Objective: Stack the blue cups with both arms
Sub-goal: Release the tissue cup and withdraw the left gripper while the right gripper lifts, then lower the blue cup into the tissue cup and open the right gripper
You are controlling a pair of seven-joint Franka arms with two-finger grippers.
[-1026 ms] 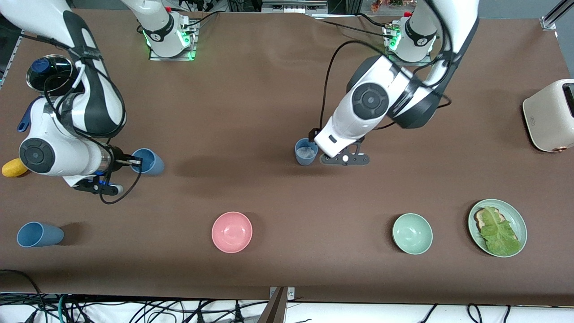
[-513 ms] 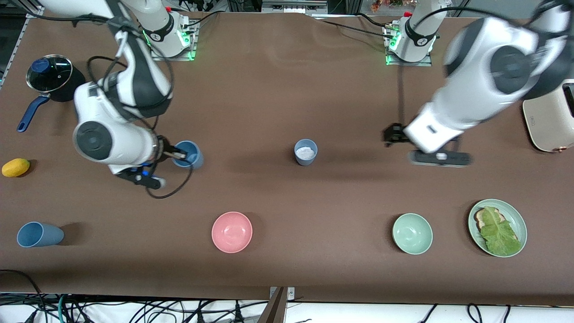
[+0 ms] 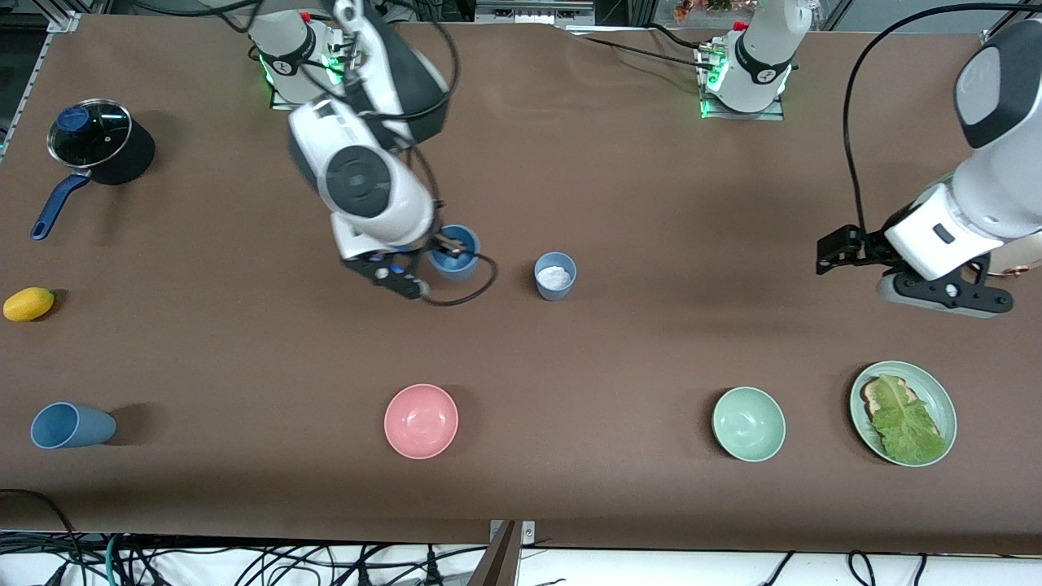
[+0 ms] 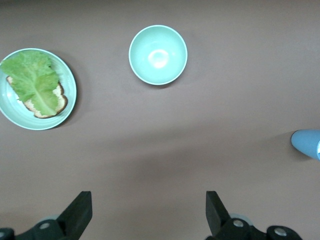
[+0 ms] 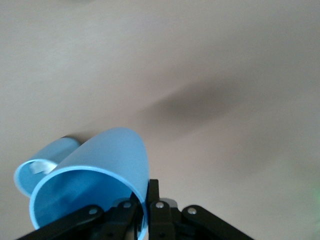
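Right hand, pinching the bright cup by its rim, should centre it over the grey cup before lowering; left hand waits spread.

The counter is plain matte brown. The cup in the right claw is bright blue; the claw is black. The standing cup is greyer blue with white inside. A third cup lying on its side is mid blue. One bowl is pink, the other bowl pale green. The plate is pale green, with green lettuce on brown-edged toast. The pot is black with a blue knob and handle. The lemon is yellow. The toaster is cream. The arms are glossy white with dark grey joints; the left claw is black.
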